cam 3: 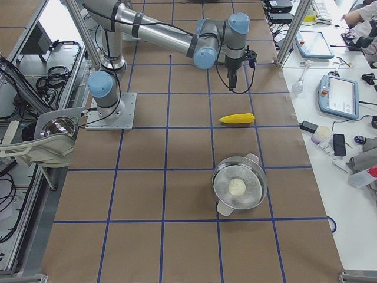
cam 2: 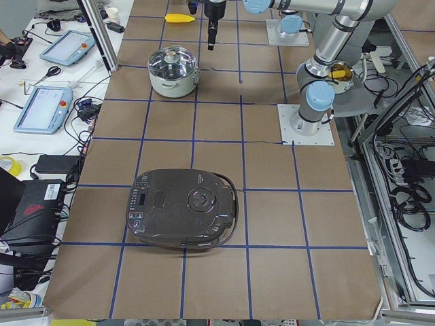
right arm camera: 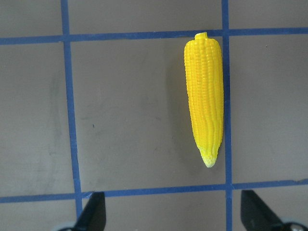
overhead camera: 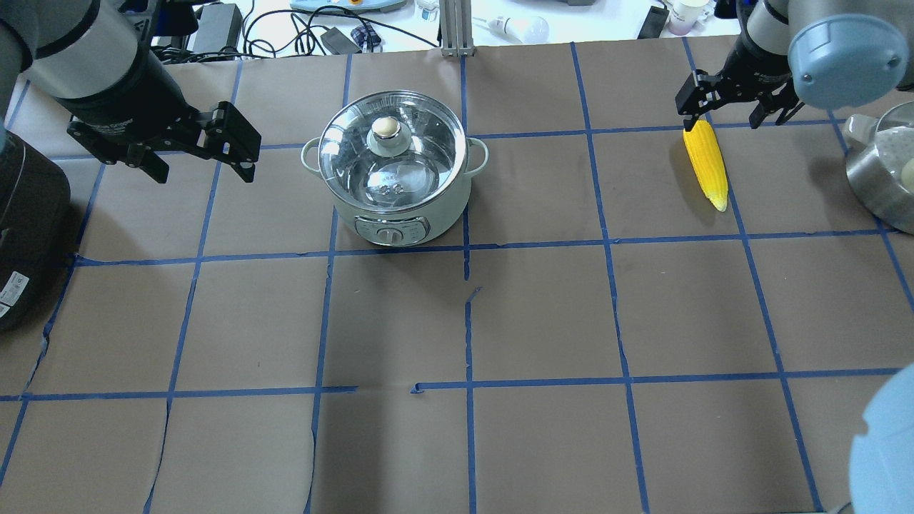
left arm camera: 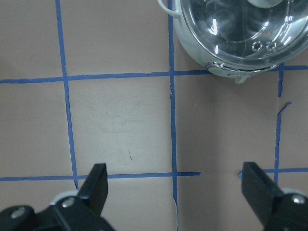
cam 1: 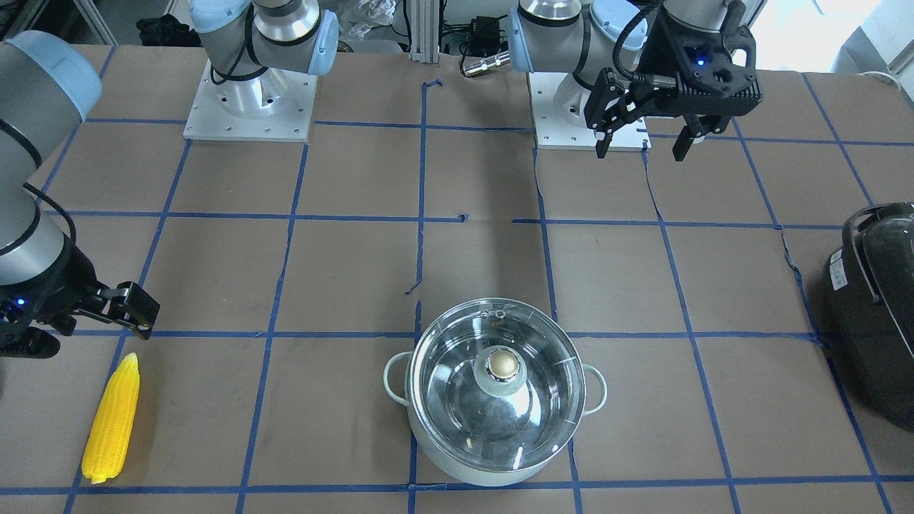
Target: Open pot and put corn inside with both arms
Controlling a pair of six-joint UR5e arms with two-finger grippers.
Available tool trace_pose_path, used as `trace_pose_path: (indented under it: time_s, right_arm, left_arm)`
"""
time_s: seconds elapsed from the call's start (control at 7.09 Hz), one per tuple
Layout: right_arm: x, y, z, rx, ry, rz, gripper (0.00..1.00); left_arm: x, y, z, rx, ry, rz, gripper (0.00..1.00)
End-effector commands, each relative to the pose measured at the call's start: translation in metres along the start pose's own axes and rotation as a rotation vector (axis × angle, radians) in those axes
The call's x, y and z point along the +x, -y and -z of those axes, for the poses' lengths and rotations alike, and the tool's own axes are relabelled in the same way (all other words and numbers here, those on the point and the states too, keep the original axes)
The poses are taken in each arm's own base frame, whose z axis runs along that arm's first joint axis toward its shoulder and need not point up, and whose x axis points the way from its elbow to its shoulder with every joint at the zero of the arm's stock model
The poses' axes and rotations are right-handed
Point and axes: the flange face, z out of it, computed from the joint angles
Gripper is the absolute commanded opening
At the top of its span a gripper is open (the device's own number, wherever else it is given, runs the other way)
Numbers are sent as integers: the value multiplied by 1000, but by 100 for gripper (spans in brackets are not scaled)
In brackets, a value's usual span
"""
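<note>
The pot (overhead camera: pixel 394 168) stands on the table's far middle, mint-white, its glass lid (cam 1: pixel 496 385) with the gold knob (overhead camera: pixel 386 127) on it. The yellow corn (overhead camera: pixel 705 164) lies flat on the paper at the far right, apart from the pot. My left gripper (overhead camera: pixel 203 173) is open and empty, raised to the left of the pot; its wrist view shows the pot (left arm camera: pixel 231 29) ahead to the right. My right gripper (overhead camera: pixel 721 123) is open and empty above the corn's pointed end; its wrist view shows the corn (right arm camera: pixel 204 101) ahead of the open fingers (right arm camera: pixel 91 211).
A large black glossy appliance (overhead camera: pixel 28 214) sits at the table's left end. A steel bowl-like pot (overhead camera: pixel 882 171) stands on the table, right of the corn. The two arm bases (cam 1: pixel 250 107) are bolted at the robot's side. Blue tape lines grid the brown paper.
</note>
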Motion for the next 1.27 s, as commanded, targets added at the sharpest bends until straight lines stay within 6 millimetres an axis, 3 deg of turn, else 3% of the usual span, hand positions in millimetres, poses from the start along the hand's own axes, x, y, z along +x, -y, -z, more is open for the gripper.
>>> trace_pose_path:
  time_s: [0.0,0.14,0.28,0.56,0.85,1.13]
  right_arm:
    - [29,26,-55,41,-1,-39,100]
    - [40,34,-89,32,2,-50,100]
    - [47,41,-106,50,-3,-35,100]
    - [48,46,-133,18,8,-45,100]
    - [49,50,-156,24,3,-42,100]
    - [48,48,-171,1,10,-45,94]
  left_arm:
    - [-3,22,-28,-68,2,11,100]
    - [-5,53,-60,-91,8,97,100]
    - [-4,81,-69,-82,10,122,100]
    - [33,124,-79,-12,-6,72,100]
    - [67,159,-113,59,-24,98,100]
    - [84,183,-152,26,-50,123,100]
